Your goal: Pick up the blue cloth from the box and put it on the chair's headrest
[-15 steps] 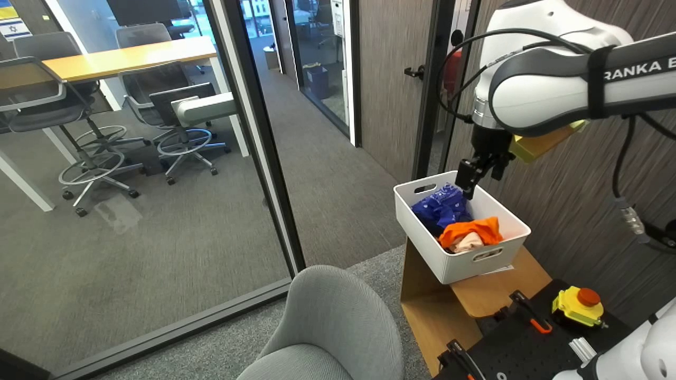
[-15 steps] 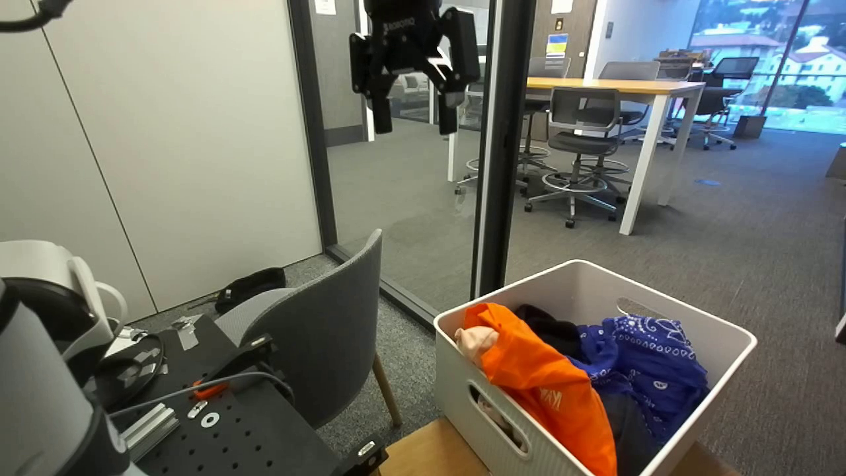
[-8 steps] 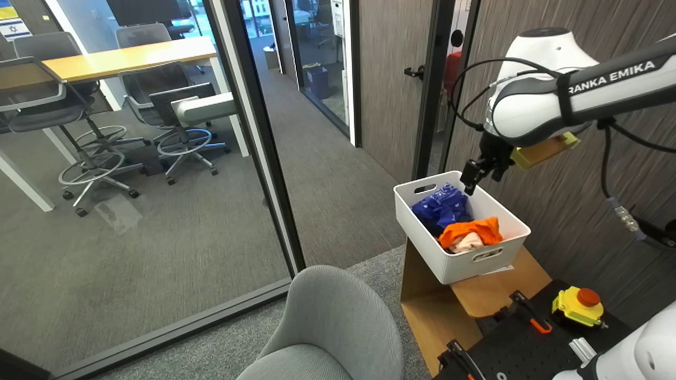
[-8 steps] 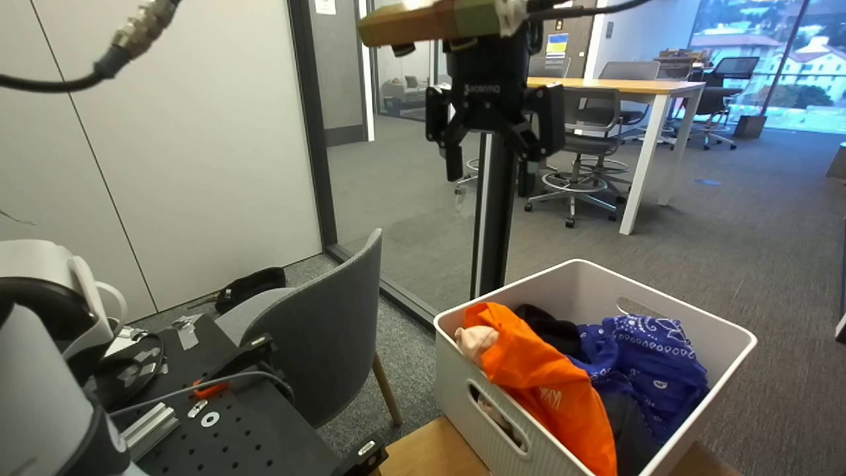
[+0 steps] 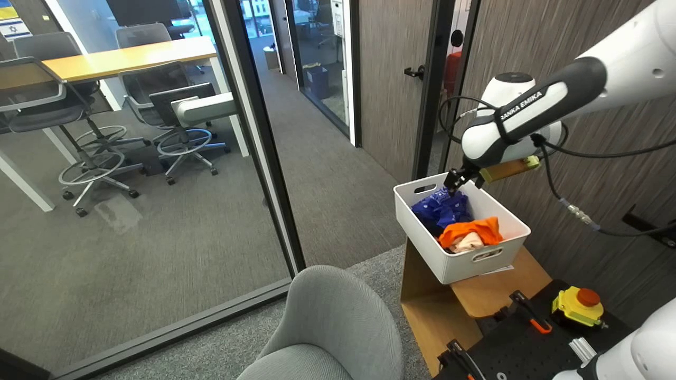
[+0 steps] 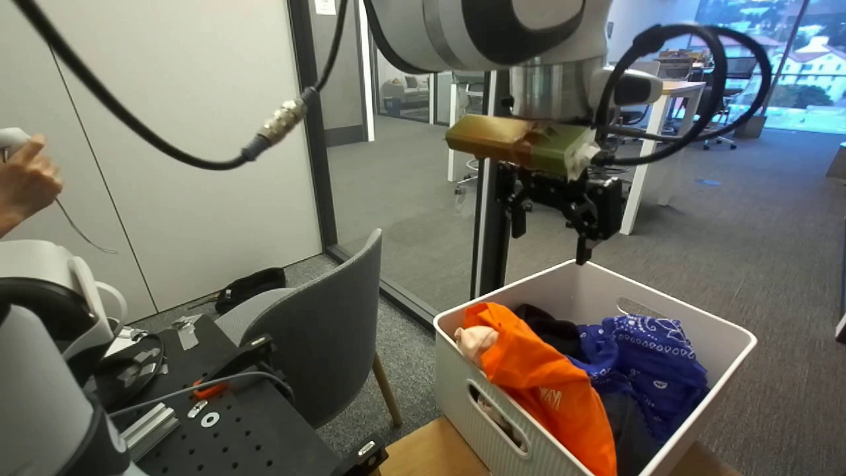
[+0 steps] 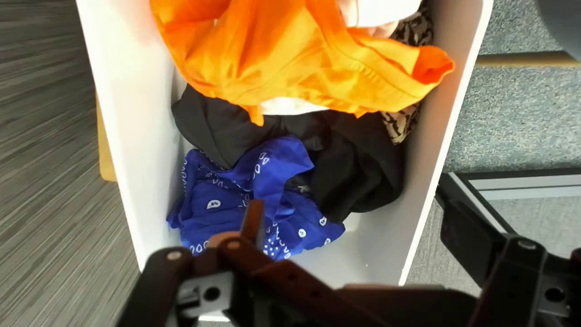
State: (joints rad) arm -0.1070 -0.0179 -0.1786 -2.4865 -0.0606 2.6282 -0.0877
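The blue cloth [image 6: 661, 373], with its pale print, lay crumpled inside the white box [image 6: 451, 370], walled in on all sides, at the end away from the orange cloth [image 6: 548, 387]. A dark cloth [image 7: 354, 177] sat between those two, and in the wrist view a fold of the blue cloth overlapped it, while a patterned cloth [image 7: 399, 125] was tucked against one long wall. The gripper [image 6: 551, 240] hung above the box, released, its jaws spread wide and its fingertips apart from the blue cloth. In the wrist view one finger [image 7: 253, 222] showed in front of that cloth and the other past the rim. A black cable [image 6: 211, 162] with a metal connector [image 6: 283, 123] drooped beside the arm [image 6: 456, 33] in an exterior view. The box stood on a wooden stand [image 5: 501, 287]; just beside that, a black perforated board [image 5: 528, 348] bore a red-topped yellow block [image 5: 570, 307] and a black-and-orange tool [image 5: 525, 307]. The grey chair [image 5: 338, 311] was near the stand, with the chair's headrest [image 5: 323, 269] close to the glass wall's dark frame [image 5: 185, 330]. At the edge of an exterior view a person's hand [image 6: 30, 182] held a pale object [image 6: 12, 137].
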